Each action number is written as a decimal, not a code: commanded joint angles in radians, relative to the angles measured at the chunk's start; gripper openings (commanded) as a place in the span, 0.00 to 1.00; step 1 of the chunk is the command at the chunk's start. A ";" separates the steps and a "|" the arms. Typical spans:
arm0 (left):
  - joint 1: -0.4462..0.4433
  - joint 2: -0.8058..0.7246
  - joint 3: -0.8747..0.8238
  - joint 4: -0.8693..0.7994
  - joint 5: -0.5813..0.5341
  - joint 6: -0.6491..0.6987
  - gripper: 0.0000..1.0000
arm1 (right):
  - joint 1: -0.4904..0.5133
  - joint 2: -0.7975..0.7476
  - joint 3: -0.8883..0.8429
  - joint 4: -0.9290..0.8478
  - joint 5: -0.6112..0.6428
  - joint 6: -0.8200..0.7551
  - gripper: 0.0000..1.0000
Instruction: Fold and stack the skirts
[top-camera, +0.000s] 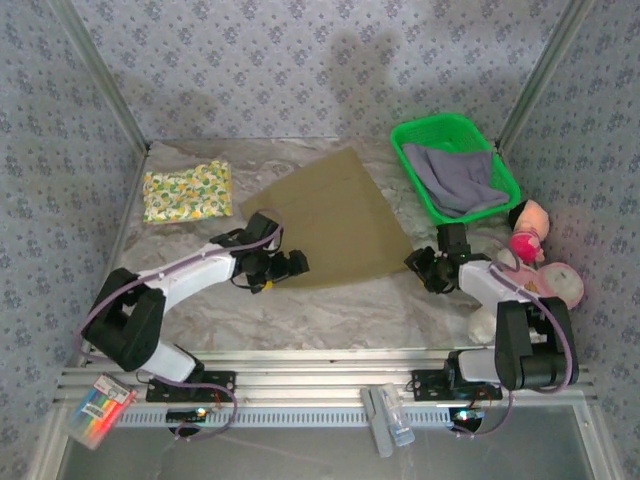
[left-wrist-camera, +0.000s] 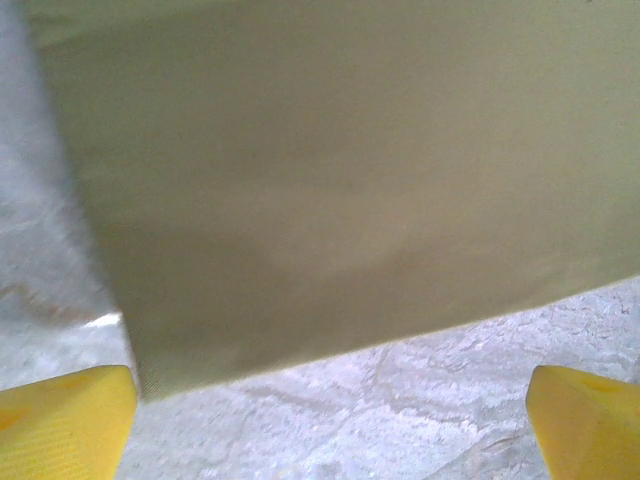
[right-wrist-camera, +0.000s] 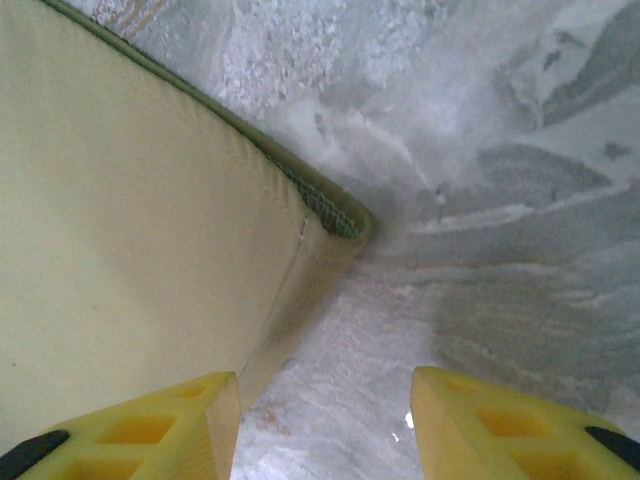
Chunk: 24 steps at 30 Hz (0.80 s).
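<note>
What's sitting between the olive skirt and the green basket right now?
Nothing. In the top view, just a strip of bare table separates the olive skirt from the green basket.

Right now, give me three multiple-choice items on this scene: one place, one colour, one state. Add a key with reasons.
1. Where is the grey-lavender skirt?
A) in the green basket
B) flat on the table
C) under the left arm

2. What colour is the skirt spread flat in the middle?
A) pink
B) olive-khaki
C) white

3. How is the left gripper?
A) shut on cloth
B) shut on a toy
C) open

Key:
1. A, it lies bunched inside the basket at the far right.
2. B, the top view shows a plain olive-khaki cloth.
3. C, its yellow fingers stand wide apart at the skirt's near edge.
</note>
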 joint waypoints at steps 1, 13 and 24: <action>0.010 -0.070 -0.038 -0.058 -0.001 -0.090 1.00 | -0.013 0.024 0.030 0.018 0.036 -0.002 0.48; 0.008 -0.071 -0.139 0.067 0.100 -0.187 1.00 | -0.032 0.091 0.062 0.066 0.000 -0.023 0.46; -0.010 -0.006 -0.066 -0.049 0.008 -0.202 0.74 | -0.032 0.097 0.011 0.126 -0.024 -0.018 0.06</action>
